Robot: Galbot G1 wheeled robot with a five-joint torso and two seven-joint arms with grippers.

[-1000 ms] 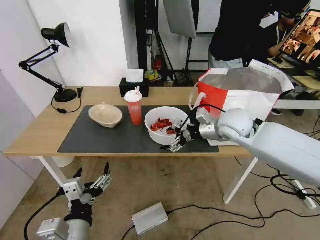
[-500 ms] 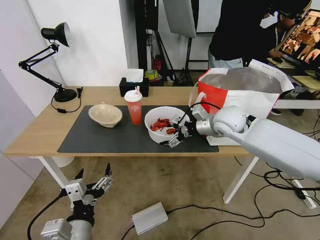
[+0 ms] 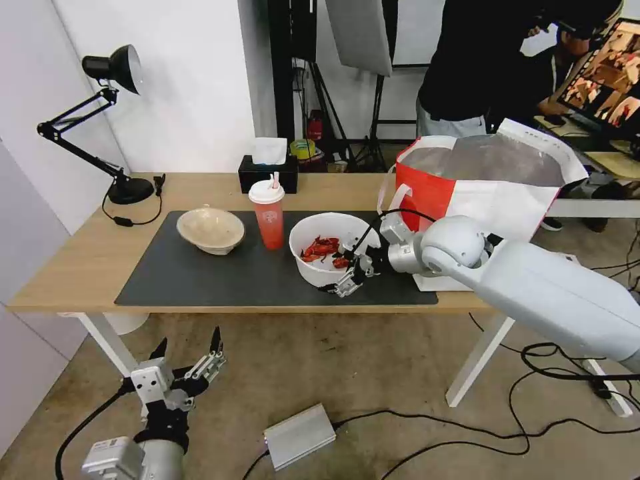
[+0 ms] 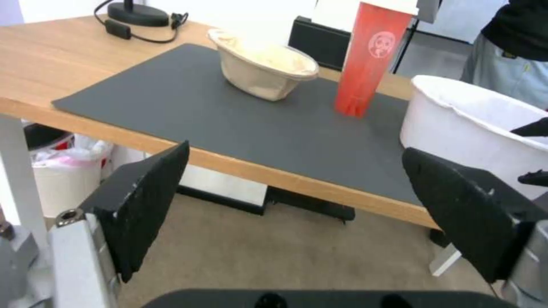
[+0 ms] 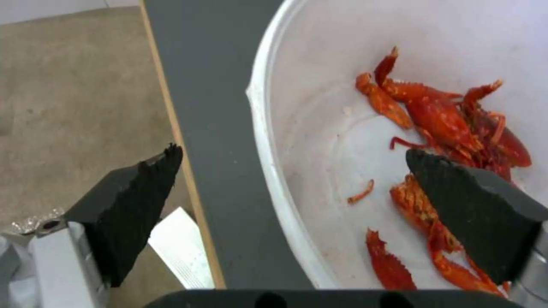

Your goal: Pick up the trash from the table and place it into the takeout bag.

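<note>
On the table (image 3: pixel 80 260), the white bowl (image 3: pixel 320 230) with red crayfish shells (image 5: pixel 445 119) sits at the right of the dark mat (image 3: pixel 227 277). My right gripper (image 3: pixel 339 270) is open and straddles the bowl's near rim. One of its fingers (image 5: pixel 474 209) hangs inside over the shells. The red cup (image 3: pixel 268 220) stands left of the bowl, and the beige bowl (image 3: pixel 211 230) farther left. The red-and-white takeout bag (image 3: pixel 467 193) stands open at the table's right end. My left gripper (image 3: pixel 188 341) is held open in front of the table's front edge, facing the beige bowl (image 4: pixel 265 70) and cup (image 4: pixel 371 60).
A black desk lamp (image 3: pixel 127 190) stands at the back left and a black tissue box (image 3: pixel 268 175) behind the cup. A silver box (image 3: pixel 300 437) and cables lie on the floor. A person stands behind the bag.
My right gripper has lowered a little, its open fingers still straddling the white bowl's rim. The left arm has barely shifted.
</note>
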